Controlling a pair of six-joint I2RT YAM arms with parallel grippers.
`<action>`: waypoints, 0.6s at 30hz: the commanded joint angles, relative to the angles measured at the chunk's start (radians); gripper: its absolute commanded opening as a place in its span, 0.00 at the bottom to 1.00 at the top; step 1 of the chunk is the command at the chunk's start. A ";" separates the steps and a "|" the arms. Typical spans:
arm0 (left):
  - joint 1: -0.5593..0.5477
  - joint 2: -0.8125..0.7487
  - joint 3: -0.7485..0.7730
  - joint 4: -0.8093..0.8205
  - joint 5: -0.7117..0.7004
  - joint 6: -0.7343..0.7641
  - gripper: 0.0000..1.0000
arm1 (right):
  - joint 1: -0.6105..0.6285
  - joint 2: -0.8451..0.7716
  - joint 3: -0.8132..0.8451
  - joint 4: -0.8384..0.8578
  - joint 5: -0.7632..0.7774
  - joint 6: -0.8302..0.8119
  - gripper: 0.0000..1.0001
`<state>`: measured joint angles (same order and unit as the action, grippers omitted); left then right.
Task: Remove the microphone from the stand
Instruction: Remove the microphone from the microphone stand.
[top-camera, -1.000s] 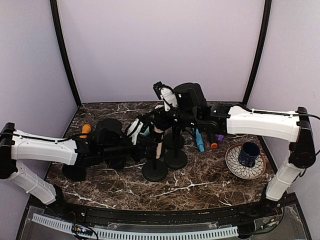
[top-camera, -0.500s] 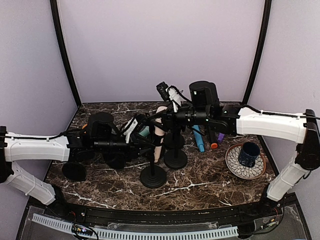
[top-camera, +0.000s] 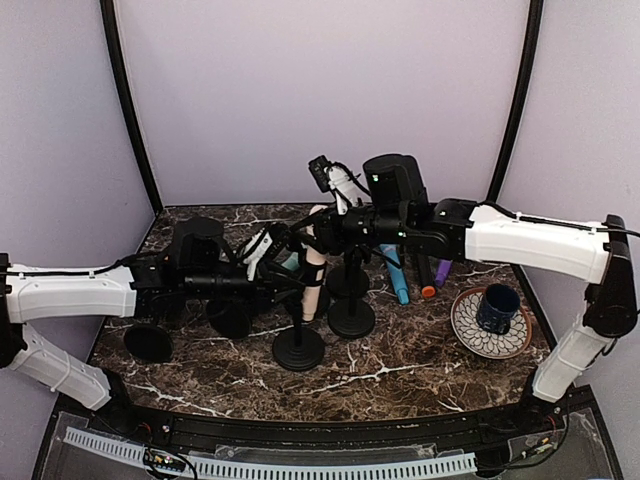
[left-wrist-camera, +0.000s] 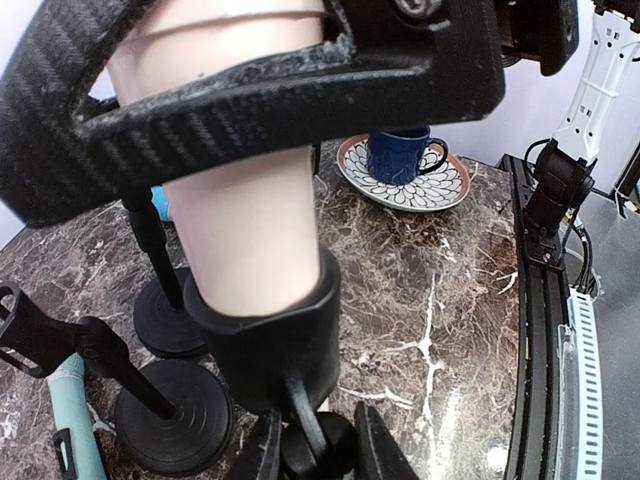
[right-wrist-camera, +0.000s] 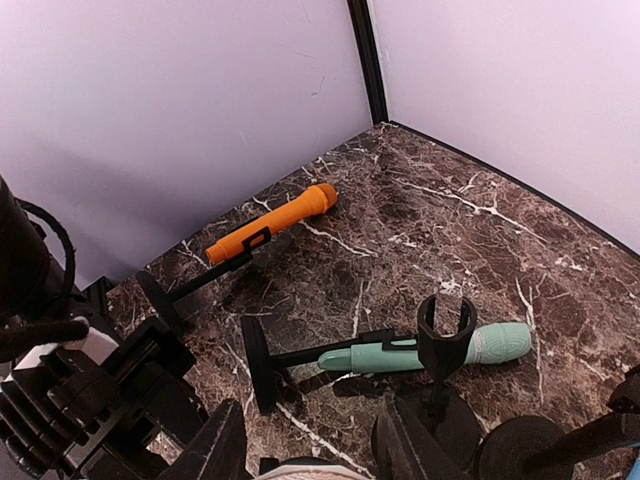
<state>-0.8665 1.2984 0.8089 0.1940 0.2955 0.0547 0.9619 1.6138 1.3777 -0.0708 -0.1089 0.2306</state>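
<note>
1. Microphone (top-camera: 313, 268) removal, approx. half done: marble table (top-camera: 420, 365), both arms meeting at centre, left arm (top-camera: 70, 293) in from the left, right arm (top-camera: 520, 243) in from the right.
2. Stand (top-camera: 299, 349): upright at centre, nearer than the other stands. Round base low and near, thin stem rising to a black cup clip (left-wrist-camera: 265, 340). Cannot tell if the base rests flat on the marble or is raised a touch.
3. Mic: pale pink, leaning slightly. Its middle sits in that clip, so it is not out yet. Left wrist cam shows the barrel running straight down into the cup.
4. Right gripper (right-wrist-camera: 305, 450): clamped round the mic's upper body, above the clip. Its dark woven-look finger crosses the pink barrel in the left wrist view.
5. Left gripper (left-wrist-camera: 312, 452): fingers pinched together on the stand's stem just under the clip, apparently bracing it.
6. Status, as judged: approach and both grips look done. Left to do: draw the mic up and out of the clip while the stand is held, then carry it clear.
</note>
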 joint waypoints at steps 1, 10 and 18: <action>0.006 -0.020 -0.075 -0.033 -0.038 0.047 0.00 | 0.002 0.013 0.072 0.045 0.106 0.067 0.12; 0.003 0.020 -0.121 0.004 -0.038 0.055 0.00 | 0.020 0.037 0.085 0.066 0.113 0.036 0.12; 0.003 0.024 -0.137 0.024 -0.044 0.084 0.00 | -0.005 0.070 0.197 -0.054 0.140 0.093 0.10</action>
<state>-0.8665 1.2976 0.7143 0.2981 0.2832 0.0765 0.9878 1.6894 1.4597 -0.1604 -0.0471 0.2478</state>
